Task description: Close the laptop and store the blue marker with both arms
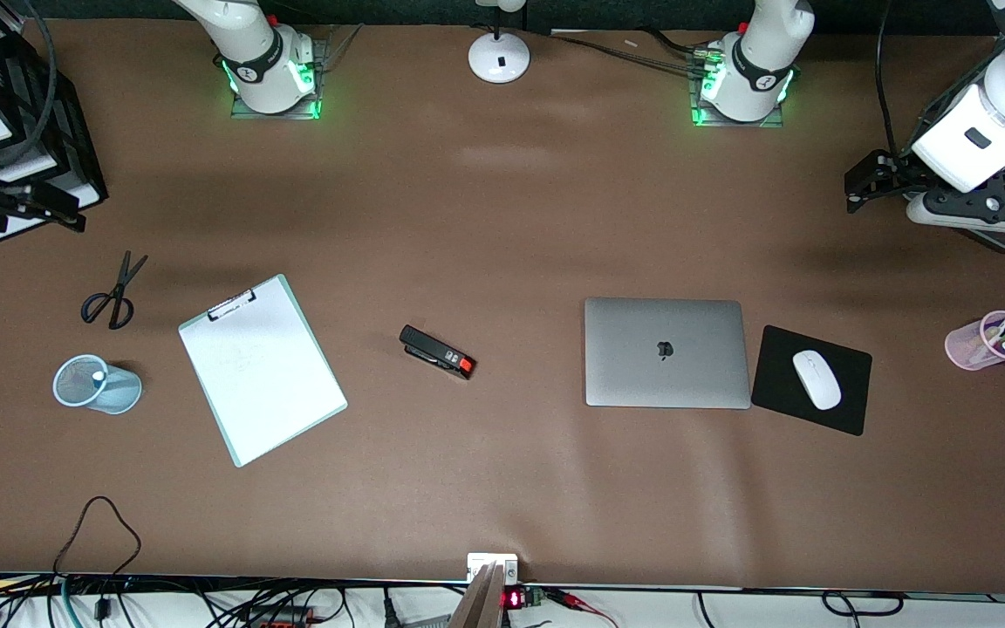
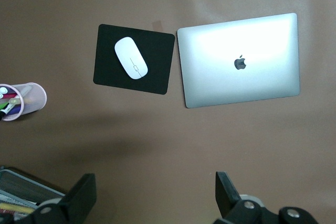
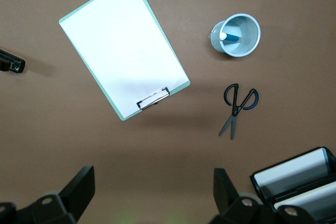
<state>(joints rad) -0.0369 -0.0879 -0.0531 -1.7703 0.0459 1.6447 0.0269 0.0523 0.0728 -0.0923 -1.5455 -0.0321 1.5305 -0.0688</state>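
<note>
Silver-grey, the laptop [image 1: 666, 352] lies shut on the table [image 1: 502, 488], just beside the mouse pad [image 1: 811, 379]. Only the blue marker's [image 1: 99, 377] tip shows, inside the blue mesh cup [image 1: 98, 384] near the scissors [image 1: 112, 295]. Left gripper [image 2: 155, 195] and right gripper [image 3: 152, 192] both hang wide, holding nothing.

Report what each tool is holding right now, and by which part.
Nothing is held. The left tool is open over bare table near the laptop; the right tool is open near the clipboard.
</note>
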